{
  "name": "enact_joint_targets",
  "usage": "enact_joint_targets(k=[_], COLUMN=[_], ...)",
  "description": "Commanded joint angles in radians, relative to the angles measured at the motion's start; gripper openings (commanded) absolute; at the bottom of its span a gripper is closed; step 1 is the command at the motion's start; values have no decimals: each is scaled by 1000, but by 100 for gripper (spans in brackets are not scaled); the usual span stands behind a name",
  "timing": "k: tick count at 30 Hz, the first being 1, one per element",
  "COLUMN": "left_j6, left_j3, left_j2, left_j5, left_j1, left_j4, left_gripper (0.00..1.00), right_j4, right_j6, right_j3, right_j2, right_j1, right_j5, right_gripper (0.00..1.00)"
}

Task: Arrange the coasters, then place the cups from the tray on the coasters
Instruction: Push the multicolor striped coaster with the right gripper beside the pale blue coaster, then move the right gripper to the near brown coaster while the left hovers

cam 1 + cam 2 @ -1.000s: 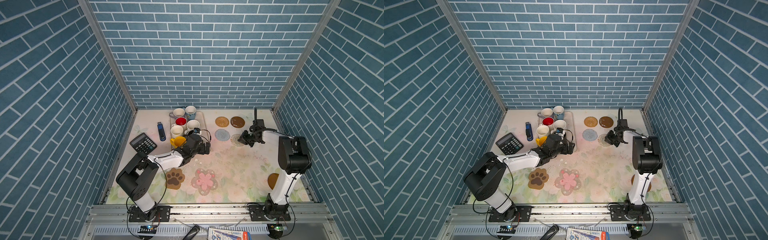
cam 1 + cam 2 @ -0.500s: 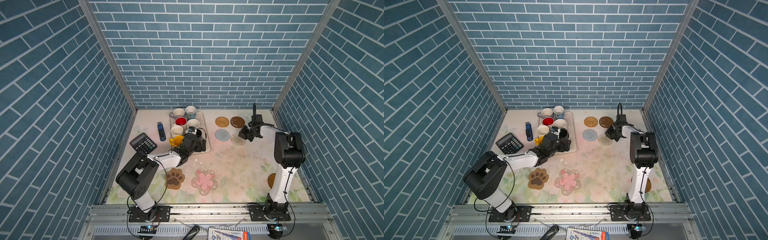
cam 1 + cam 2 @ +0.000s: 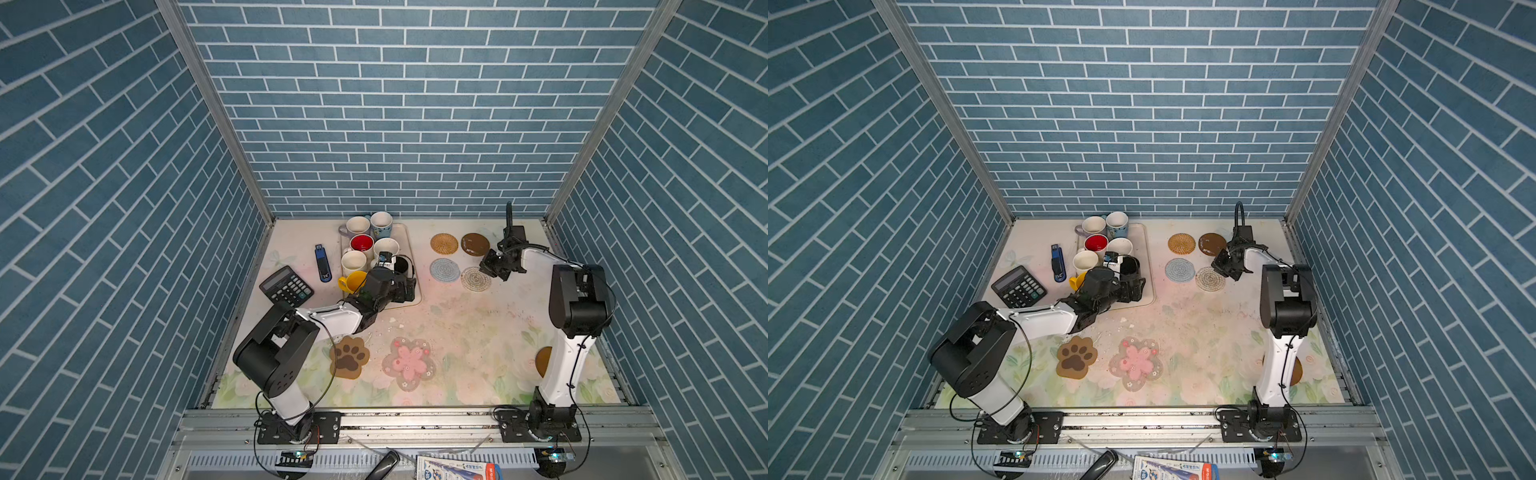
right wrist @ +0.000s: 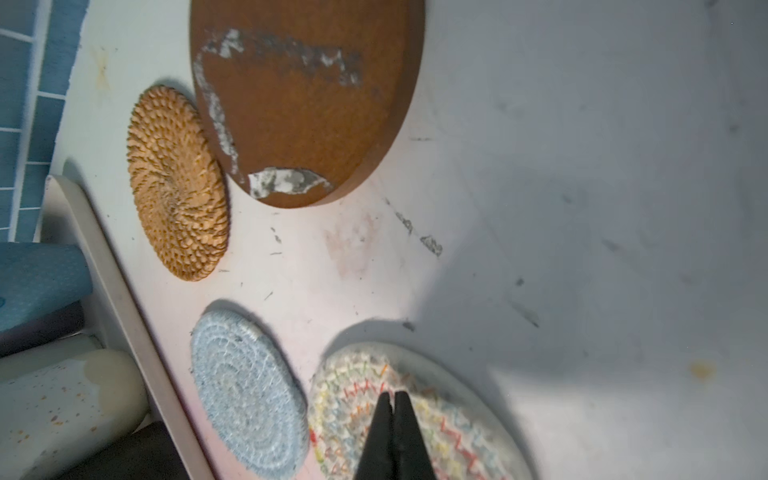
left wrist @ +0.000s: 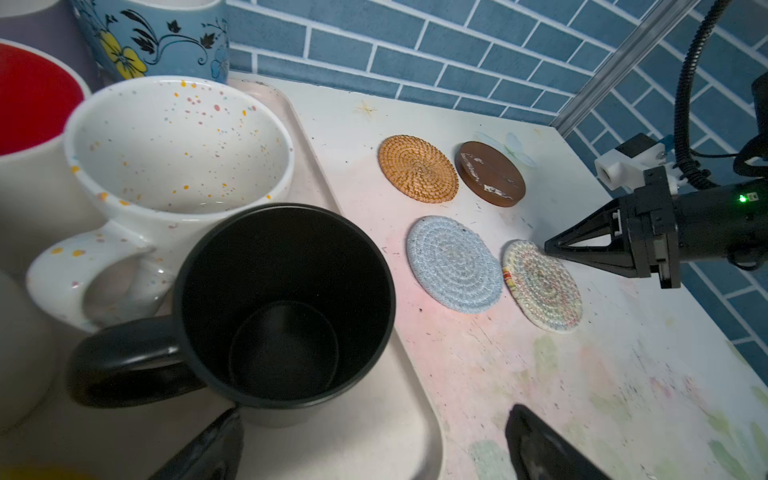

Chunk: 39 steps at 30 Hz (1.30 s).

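Currently the left gripper (image 5: 370, 440), jaws wide apart, faces the black mug (image 5: 282, 299) at the near right corner of the tray (image 3: 409, 249), while the right gripper (image 4: 394, 399), pinched together, points over the whitish coaster (image 4: 457, 432), open tabletop (image 3: 478, 332) beside it.

Lit evenly from overhead in both top views. Blurred in the right wrist view, shadowed beside the whitish coaster (image 4: 461, 424).

A black calculator (image 3: 286, 286) lies askew near the left edge of the flower-printed table (image 3: 457, 332). A blue, stapler-like item (image 3: 323, 263) sits just behind it, apart. Blue brick walls (image 3: 399, 124) enclose three sides. A printed packet (image 3: 457, 471) lies below the front rail.
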Motion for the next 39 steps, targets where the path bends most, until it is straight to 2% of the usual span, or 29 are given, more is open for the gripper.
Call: enact_joint_targets(k=[1,7,14,28,34,39], left_j6=[8,18,41,48,57,65], left_j3=[-26,-42,-63,-93,-93,-93], left_j2=[5,-1,-15,-37,-31,-33], left_j5=[62,93,116,155,164,161], left_j1=[0,-12,-24,-31,-35,-38], left_j4=[88,129,178,277,280,277], left_gripper=[99,99,99,99,99,99], right_j4=[-57,-50,-41,-146,-170,-167], right_j6=[-60,-73,-66,-119,-131,-143], right_j3=[-36,-119,-131,35,123,174], right_j2=[-95,-129,-68,100,150,166], right_j1=[12,48,75,73,57,47], right_j5=[35,41,26,178,201,172], right_gripper=[0,0,0,0,0,0])
